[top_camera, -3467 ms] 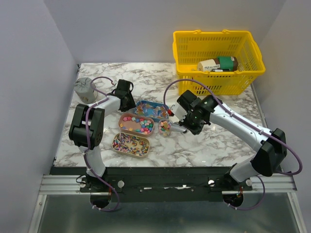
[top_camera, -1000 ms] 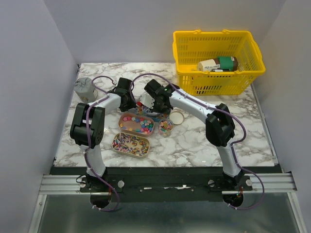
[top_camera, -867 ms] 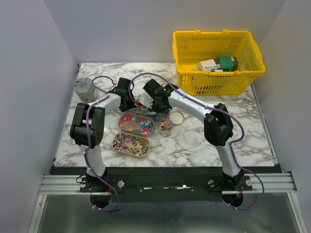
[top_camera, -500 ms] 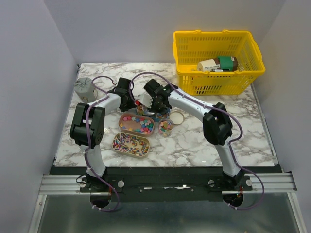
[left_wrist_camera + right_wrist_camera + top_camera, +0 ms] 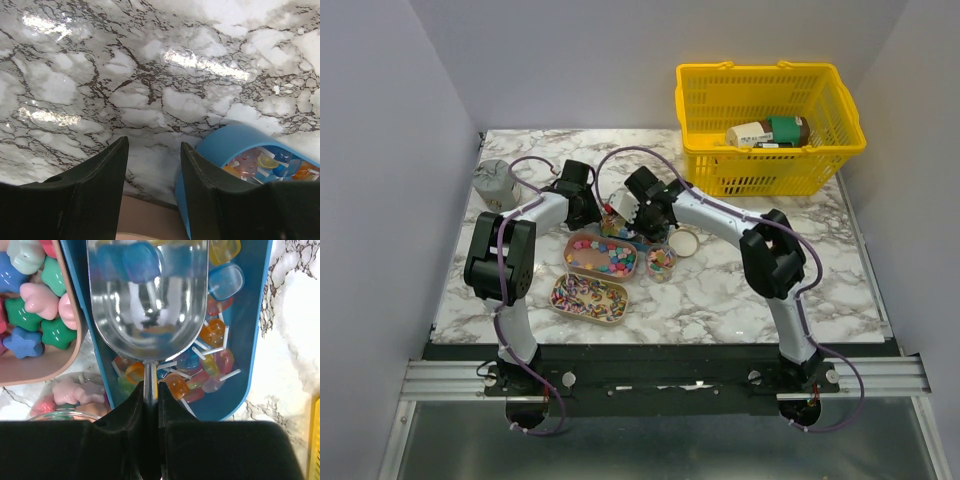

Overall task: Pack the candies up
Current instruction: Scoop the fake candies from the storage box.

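Note:
My right gripper [image 5: 150,387] is shut on the handle of a silver scoop [image 5: 147,300]. The scoop's bowl hangs low over a blue tray [image 5: 250,365] of lollipop candies [image 5: 215,335]. Whether the mirrored bowl holds any candy I cannot tell. Star-shaped candies [image 5: 30,315] fill a pink tray [image 5: 602,255] beside it, and multicoloured candies fill a beige tray [image 5: 590,297]. A small glass jar [image 5: 661,262] holds a few candies. My left gripper [image 5: 154,142] is open over bare marble, its right finger just outside the blue tray's [image 5: 235,145] end wall.
The jar's lid [image 5: 683,242] lies on the marble to the right of the blue tray. A yellow basket [image 5: 770,160] with packaged goods stands at the back right. A grey round object [image 5: 492,183] sits at the far left edge.
The right gripper carried the scoop from beside the jar to over the blue tray, then drew back slightly to the right. The left arm has stayed still.

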Available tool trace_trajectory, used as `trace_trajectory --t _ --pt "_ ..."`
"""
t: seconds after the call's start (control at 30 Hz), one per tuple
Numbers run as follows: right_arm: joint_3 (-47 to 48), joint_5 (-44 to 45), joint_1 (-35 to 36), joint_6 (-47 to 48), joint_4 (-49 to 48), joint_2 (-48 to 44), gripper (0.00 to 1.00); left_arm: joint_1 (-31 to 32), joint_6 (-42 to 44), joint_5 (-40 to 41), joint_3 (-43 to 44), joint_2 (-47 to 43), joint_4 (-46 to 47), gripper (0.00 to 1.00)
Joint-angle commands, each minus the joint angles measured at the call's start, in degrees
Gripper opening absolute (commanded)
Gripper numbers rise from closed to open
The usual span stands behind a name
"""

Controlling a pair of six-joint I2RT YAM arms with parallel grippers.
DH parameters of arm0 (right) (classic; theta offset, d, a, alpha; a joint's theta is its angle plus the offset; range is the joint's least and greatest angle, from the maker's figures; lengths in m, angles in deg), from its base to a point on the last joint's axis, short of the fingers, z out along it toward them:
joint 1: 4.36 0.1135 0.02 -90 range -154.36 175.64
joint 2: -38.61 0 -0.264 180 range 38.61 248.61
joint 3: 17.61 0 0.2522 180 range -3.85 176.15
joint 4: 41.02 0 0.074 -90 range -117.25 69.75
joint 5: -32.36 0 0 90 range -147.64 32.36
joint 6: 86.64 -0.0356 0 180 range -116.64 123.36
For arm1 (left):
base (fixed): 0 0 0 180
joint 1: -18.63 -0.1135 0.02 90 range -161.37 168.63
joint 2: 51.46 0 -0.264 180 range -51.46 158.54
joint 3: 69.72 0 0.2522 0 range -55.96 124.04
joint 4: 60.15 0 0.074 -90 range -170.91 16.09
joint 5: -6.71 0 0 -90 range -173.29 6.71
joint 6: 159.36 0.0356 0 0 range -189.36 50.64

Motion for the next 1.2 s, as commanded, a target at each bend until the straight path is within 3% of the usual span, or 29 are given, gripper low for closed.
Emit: trace_trajectory --t 0.0,1.17 --pt "-6.3 -5.0 0.0 -1.3 -5.7 -1.8 0.01 0.4 -0.2 -2.0 0.1 0.6 0.0 0.57" --pt "-17.9 -3.5 -3.4 -2.4 -13.5 -13.5 0.01 0.4 -0.6 0.8 0.3 0.5 -1.3 0.57"
